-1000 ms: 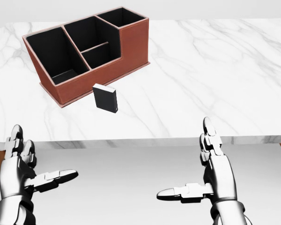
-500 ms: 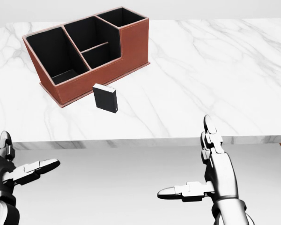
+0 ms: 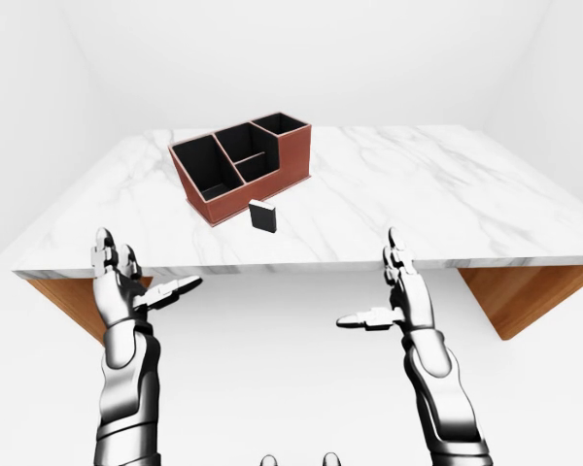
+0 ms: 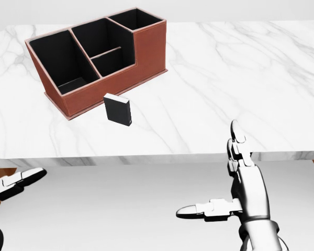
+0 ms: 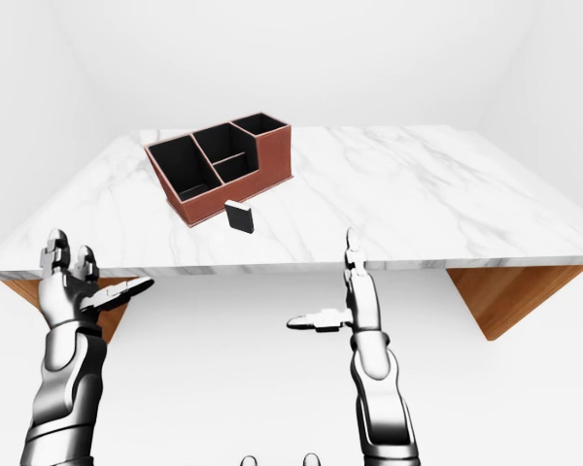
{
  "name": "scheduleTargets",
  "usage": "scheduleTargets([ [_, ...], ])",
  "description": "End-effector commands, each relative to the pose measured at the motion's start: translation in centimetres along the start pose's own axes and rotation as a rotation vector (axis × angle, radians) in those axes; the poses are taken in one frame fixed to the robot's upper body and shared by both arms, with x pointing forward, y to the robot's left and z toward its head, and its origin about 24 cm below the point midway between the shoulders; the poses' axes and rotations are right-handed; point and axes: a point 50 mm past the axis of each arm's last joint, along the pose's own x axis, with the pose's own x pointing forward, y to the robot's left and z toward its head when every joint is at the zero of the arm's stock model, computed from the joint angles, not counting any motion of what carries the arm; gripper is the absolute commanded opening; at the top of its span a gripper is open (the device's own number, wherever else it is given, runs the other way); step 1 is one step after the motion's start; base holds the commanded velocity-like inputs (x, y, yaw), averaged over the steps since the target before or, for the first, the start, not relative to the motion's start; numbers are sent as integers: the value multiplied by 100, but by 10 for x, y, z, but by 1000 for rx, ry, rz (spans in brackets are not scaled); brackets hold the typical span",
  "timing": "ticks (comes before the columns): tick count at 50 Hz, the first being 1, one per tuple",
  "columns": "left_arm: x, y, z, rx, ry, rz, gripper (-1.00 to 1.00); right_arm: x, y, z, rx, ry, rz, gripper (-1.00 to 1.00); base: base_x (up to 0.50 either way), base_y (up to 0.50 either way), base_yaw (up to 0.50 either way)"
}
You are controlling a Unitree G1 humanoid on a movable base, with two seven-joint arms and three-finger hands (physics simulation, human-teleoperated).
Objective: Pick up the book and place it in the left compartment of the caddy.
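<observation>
**Marble surface untouched while the left hand drifts outward**

Marble fills the left-eye view, a white veined surface (image 3: 418, 194) carrying the red-brown caddy (image 3: 241, 167) and, just beside its near wall, the small black book (image 3: 263, 216) standing upright. Both hands hang below the surface's near edge, well apart from the book. The left hand (image 3: 117, 282) has its fingers spread wide, thumb pointing inward; the right hand (image 3: 400, 291) is likewise splayed, fingers up, thumb out to the side. Neither holds anything.

Head view: the book (image 4: 118, 109) and caddy (image 4: 97, 55) sit exactly where they did a second ago, so the camera has not moved. What has changed is the left hand (image 4: 13, 182): a second ago it stood well inside the picture at lower left, half a second ago it had slid toward the edge, and now only a thumb and a sliver of palm show. The right hand (image 4: 243, 188) has barely shifted, a touch higher and rightward. I judge the reach has not begun; the left compartment (image 4: 57, 57) is dark inside, with nothing seen in it.

Right-eye view: the same layout, with the left hand (image 5: 68, 282) open beside the surface's corner.
</observation>
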Motion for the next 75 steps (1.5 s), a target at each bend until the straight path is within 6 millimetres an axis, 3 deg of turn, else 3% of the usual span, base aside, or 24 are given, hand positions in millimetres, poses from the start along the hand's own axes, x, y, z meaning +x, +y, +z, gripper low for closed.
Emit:
scheduleTargets([
  [1,2,2,4,0,-14,17,100,-6,0,38,-8,-164,-18,100,0,0,0],
  [14,1,6,6,-2,-24,29,100,-30,-3,113,-73,-502,-45,100,0,0,0],
  [27,1,8,8,-3,-29,35,100,-51,-12,145,-90,-667,-111,100,0,0,0],
  [43,1,10,13,-6,-50,40,100,-45,-17,135,-73,-614,-131,100,0,2,0],
  [66,2,11,10,-4,-35,45,100,-41,-15,126,-65,-564,-127,100,0,50,0],
  [75,2,10,9,-4,-35,42,100,-43,-14,131,-61,-590,-128,100,0,50,0],
])
